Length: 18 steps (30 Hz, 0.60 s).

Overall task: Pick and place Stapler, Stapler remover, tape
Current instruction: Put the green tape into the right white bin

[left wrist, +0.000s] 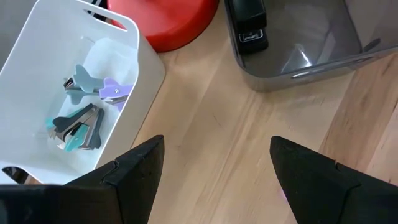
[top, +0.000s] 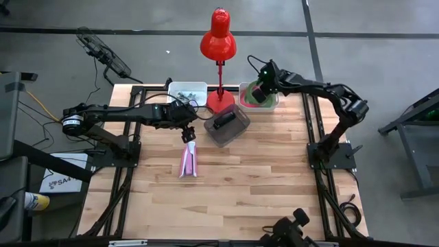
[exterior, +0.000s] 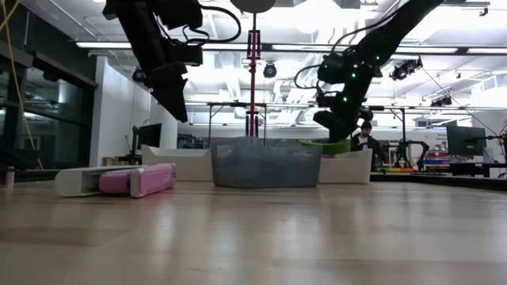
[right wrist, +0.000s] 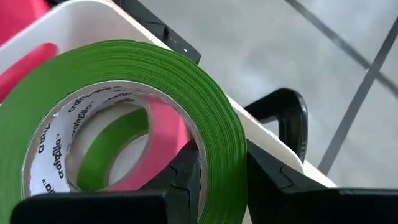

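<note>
Jaws: my right gripper [right wrist: 221,180] pinches 1 green tape [right wrist: 130,118] over its bin [top: 271,103]; left gripper [left wrist: 214,171] spread, hovering. Next, I release.

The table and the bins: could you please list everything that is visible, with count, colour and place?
Table: one, light wood.
Lamp: one, red, at the far edge.
Staple remover bin: one, white, left of the lamp base.
Staple removers: several, teal, grey and purple, inside that bin.
Grey bin: one, in front of the lamp.
Black stapler: one, in the grey bin.
Pink stapler: one, on the table.
Tape bin: one, white, right of the lamp.
Green tape rolls: two, one held over the tape bin, one in it.
Left gripper: open, above the pink stapler.
Right gripper: shut on a green tape roll.
</note>
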Each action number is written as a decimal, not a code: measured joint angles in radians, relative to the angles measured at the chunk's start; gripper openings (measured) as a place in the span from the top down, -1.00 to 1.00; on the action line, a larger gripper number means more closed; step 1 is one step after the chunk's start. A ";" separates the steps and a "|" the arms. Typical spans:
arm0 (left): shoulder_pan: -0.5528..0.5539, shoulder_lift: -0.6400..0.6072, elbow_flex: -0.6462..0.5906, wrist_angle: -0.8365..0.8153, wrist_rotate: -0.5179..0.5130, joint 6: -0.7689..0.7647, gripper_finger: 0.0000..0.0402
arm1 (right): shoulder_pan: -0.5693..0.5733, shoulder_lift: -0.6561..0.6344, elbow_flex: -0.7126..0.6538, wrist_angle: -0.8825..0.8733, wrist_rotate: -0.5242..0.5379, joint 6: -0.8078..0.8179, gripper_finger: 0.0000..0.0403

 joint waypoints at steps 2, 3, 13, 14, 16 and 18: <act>0.000 0.000 0.000 0.000 0.000 0.000 -0.44 | -0.018 0.003 0.000 -0.013 -0.014 0.012 0.62; 0.000 0.000 0.000 0.000 0.000 0.000 -0.44 | -0.027 0.003 0.000 -0.027 -0.021 0.014 0.62; 0.000 0.000 0.000 -0.002 0.000 0.000 -0.44 | -0.072 0.004 0.000 -0.109 -0.053 0.017 0.62; 0.000 0.000 0.000 -0.001 0.000 0.000 -0.44 | -0.074 0.004 0.000 -0.110 -0.064 0.015 0.62; 0.000 0.000 0.000 0.001 0.000 0.000 -0.44 | -0.079 0.004 0.000 -0.110 -0.092 0.015 0.62; 0.000 0.000 0.000 0.001 0.000 0.000 -0.44 | -0.079 0.004 0.000 -0.109 -0.098 0.014 0.62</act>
